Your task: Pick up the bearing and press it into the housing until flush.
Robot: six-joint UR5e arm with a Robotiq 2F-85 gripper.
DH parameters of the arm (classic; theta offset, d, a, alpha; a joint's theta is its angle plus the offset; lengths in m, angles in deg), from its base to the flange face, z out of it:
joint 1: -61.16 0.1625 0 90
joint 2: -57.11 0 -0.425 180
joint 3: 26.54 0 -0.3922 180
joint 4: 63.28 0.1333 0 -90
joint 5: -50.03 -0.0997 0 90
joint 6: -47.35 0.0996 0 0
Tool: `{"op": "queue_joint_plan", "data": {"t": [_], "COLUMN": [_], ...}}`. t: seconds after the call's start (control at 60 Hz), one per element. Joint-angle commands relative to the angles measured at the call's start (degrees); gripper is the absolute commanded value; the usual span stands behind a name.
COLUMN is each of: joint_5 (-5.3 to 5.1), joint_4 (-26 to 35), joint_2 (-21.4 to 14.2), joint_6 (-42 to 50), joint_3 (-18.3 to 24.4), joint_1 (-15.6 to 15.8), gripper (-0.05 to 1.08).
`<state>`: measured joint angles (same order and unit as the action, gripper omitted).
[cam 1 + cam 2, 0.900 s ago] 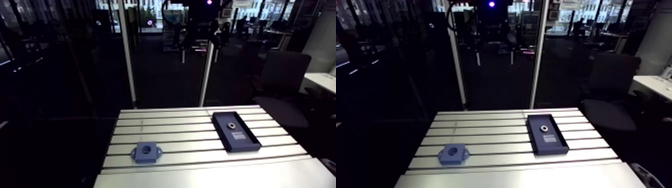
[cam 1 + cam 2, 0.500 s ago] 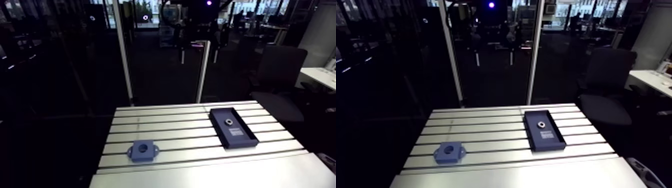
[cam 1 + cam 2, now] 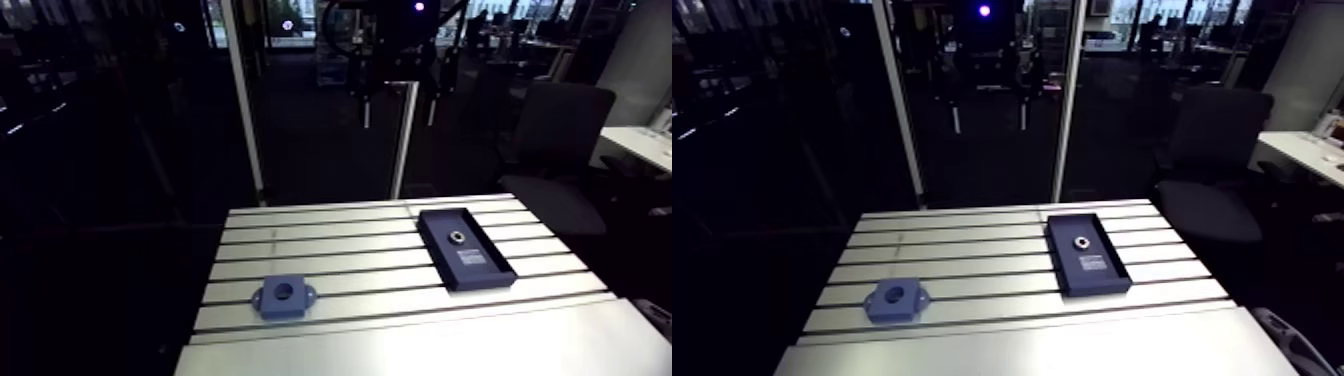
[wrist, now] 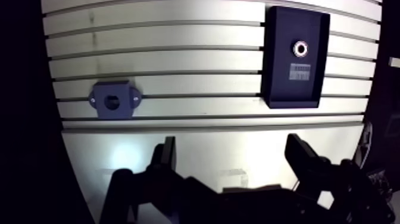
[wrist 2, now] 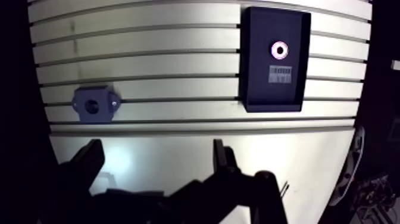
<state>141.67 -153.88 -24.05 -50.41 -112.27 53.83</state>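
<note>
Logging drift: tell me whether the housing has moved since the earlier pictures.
No. The housing sits where it was relative to the tray; only the camera shifted.

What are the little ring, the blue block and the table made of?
The ring, the bearing, looks like metal: it shines brightly. The blue housing looks matte, probably plastic, though painted metal is possible. The table looks like brushed aluminium: silvery with long slots.
</note>
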Motion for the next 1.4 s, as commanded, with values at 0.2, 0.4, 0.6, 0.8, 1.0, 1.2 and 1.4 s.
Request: {"op": "queue_joint_plan", "data": {"t": [0.2, 0.4, 0.6, 0.8, 1.0, 1.2, 1.4], "joint_5": [0.05, -0.01, -0.54, -0.27, -0.44, 0.02, -0.01], "joint_4": [-11.5, -13.7, -16.7, -16.8, -16.8, -19.5, -21.1], "joint_2": [2.3, 3.5, 5.2, 7.7, 9.6, 10.6, 10.8], "joint_6": [-14.4, -18.6, -18.0, -16.6, -16.2, -16.4, -17.6], "joint_3": [-4.7, -7.2, -7.9, -7.7, -7.5, -8.0, -9.5], "joint_1": [-4.5, -8.3, -10.9, -13.0, -15.0, -15.7, -17.3], "gripper": [0.01, 0.01, 0.01, 0.01, 0.01, 0.01, 0.01]}}
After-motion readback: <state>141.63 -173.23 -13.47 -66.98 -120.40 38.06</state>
